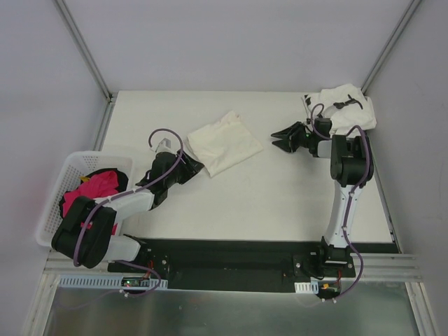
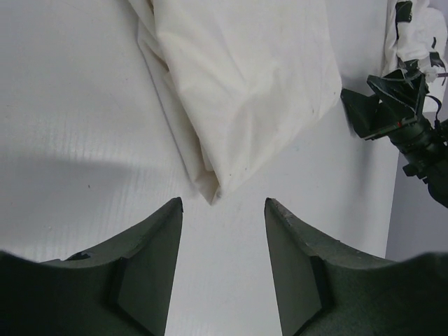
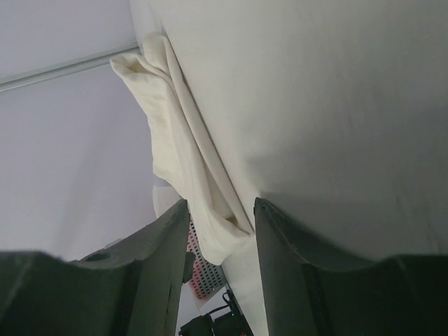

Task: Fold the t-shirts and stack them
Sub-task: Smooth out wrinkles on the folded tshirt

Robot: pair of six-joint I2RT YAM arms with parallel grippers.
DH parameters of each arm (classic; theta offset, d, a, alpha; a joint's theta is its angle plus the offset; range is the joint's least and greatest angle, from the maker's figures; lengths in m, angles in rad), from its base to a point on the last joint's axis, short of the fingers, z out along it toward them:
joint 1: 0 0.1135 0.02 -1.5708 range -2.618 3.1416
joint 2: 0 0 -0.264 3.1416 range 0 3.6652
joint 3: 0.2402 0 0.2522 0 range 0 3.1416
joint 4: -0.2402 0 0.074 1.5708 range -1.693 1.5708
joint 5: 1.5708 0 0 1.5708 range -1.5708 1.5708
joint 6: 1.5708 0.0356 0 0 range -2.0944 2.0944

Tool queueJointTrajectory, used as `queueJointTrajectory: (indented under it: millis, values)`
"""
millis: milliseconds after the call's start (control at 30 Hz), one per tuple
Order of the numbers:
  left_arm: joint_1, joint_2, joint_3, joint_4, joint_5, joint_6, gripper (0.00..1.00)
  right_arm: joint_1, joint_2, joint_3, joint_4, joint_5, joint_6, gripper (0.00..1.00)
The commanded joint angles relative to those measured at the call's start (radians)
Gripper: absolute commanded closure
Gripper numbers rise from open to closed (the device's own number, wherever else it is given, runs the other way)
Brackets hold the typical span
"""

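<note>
Broadly, the white worktop (image 1: 280, 203) fills the middle of the overhead view, with grey walls on three sides. On its far half, a little left of centre, lies the plain cream t-shirt (image 1: 225, 143), folded into a rough rectangle and set at a slant, with bare surface all round it. Off the worktop's left edge stands a white mesh basket (image 1: 50, 210) holding a heap of pink and black clothes (image 1: 94, 185), and the left arm's elbow reaches over its near corner. In the far right corner sits the white t-shirt with black marks (image 1: 341, 106), folded flat into a rough rectangle. Its marks are too small to read, and the right arm's wrist and purple cable cross its near edge. The left claw (image 1: 194, 168) hovers at the cream shirt's near left corner, its jaws apart with only bare worktop between them. In its wrist view the folded corner (image 2: 217, 192) lies just beyond the fingertips. The right claw (image 1: 274, 140) points left at the cream shirt's right side, close but apart from it, with its jaws also spread and gripping nothing. Its own camera sees the shirt's edge (image 3: 189, 161) through the gap.
</note>
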Motion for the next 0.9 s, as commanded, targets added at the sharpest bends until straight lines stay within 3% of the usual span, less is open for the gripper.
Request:
queueJointTrajectory:
  millis: [0, 267, 533, 867]
  values:
    - [-0.007, 0.023, 0.002, 0.053, 0.007, 0.008, 0.5, 0.005, -0.11, -0.119, 0.074, 0.007, 0.002, 0.55]
    - [-0.007, 0.069, 0.051, 0.07, 0.027, 0.048, 0.5, 0.062, -0.175, -0.236, 0.099, 0.029, -0.007, 0.54]
    - [0.013, 0.147, 0.084, 0.118, 0.049, 0.045, 0.5, 0.131, -0.135, -0.161, 0.055, 0.044, -0.008, 0.54]
    - [0.023, 0.072, 0.065, 0.072, 0.053, 0.076, 0.5, 0.145, -0.12, -0.141, 0.009, 0.079, -0.022, 0.53]
